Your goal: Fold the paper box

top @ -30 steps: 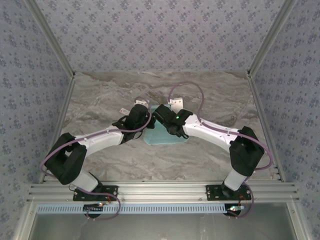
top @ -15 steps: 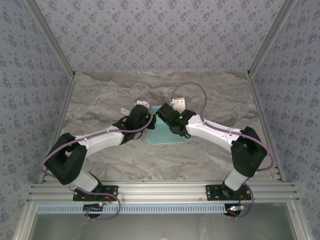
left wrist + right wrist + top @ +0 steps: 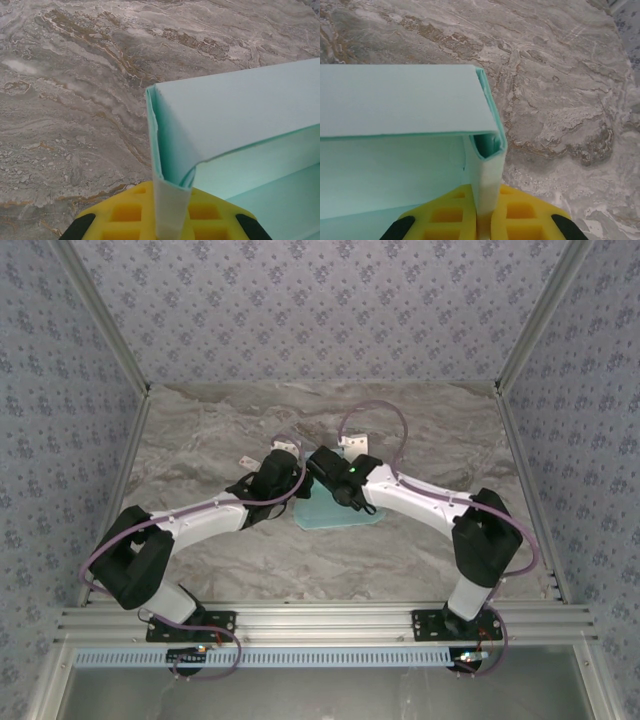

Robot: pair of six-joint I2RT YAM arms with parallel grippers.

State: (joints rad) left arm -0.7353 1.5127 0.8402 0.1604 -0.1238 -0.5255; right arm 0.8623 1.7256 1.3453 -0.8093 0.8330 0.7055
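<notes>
Left jaws and right jaws are each pinched shut on an upright folded corner of the paper box [image 3: 340,517], mid-frame on the table [image 3: 200,440]; I'd squeeze both creases evenly, never pulling apart.

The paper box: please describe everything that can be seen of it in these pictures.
The paper box is thin light blue-green cardboard, plain and smooth, only partly folded. Its flat part lies on the marble table between the two arms. One long wall is raised and looks folded over on itself, hollow at the end. At each end of that wall a narrow folded strip is pinched: the left gripper is shut on one end and the right gripper on the other.
</notes>
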